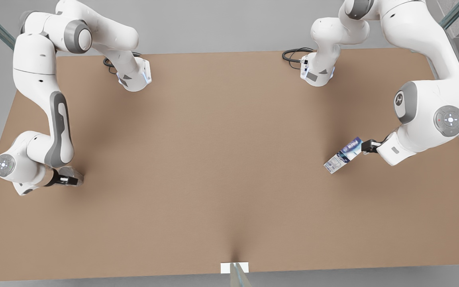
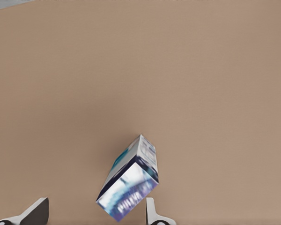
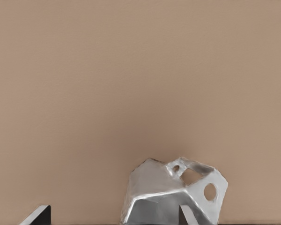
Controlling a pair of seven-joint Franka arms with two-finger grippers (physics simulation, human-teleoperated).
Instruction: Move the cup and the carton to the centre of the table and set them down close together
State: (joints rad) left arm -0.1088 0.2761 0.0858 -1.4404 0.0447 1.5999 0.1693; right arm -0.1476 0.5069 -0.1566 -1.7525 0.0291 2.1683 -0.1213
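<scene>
The carton (image 1: 344, 155) bears white lettering — unreadable.

The left claw (image 1: 364, 146) sits at the front view's right, its arm bent down from the upper right corner and the wrist pointing toward frame centre. Its fingers (image 2: 152, 213) stand apart, one touching the carton (image 1: 343, 156). The right claw (image 1: 70, 178) is at the front view's lower left, low over the worktop, fingers (image 3: 37, 215) spread, the cup (image 3: 173, 192) against one of them.
</scene>
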